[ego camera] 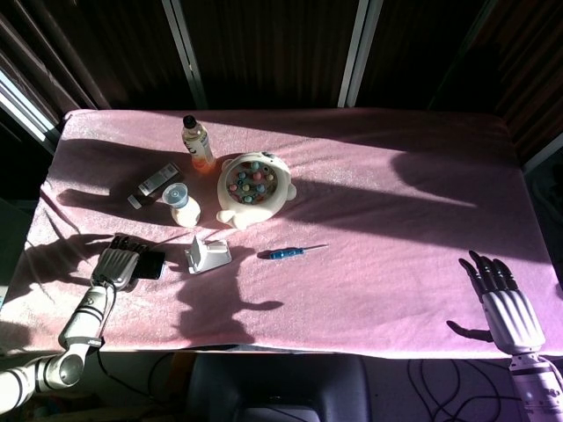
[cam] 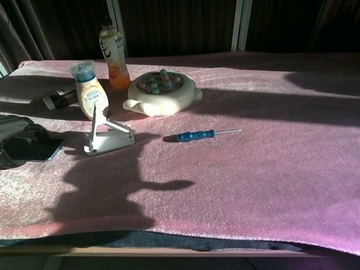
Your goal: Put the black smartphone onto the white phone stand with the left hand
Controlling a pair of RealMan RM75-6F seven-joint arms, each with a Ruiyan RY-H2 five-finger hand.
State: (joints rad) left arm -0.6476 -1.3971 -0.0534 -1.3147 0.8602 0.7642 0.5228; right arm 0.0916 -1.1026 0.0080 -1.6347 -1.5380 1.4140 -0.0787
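While the pink surface [ego camera: 369,264] carries all, left hand [ego camera: 115,265] lies over the black smartphone [cam: 35,148], grip can't tell, w/ white phone stand [cam: 107,139] just beside; right hand [ego camera: 504,304] empty, fingers apart.

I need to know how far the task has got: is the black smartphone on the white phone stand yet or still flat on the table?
Still flat on the table: the black smartphone lies on the pink cloth under the left hand, left of the empty white phone stand.
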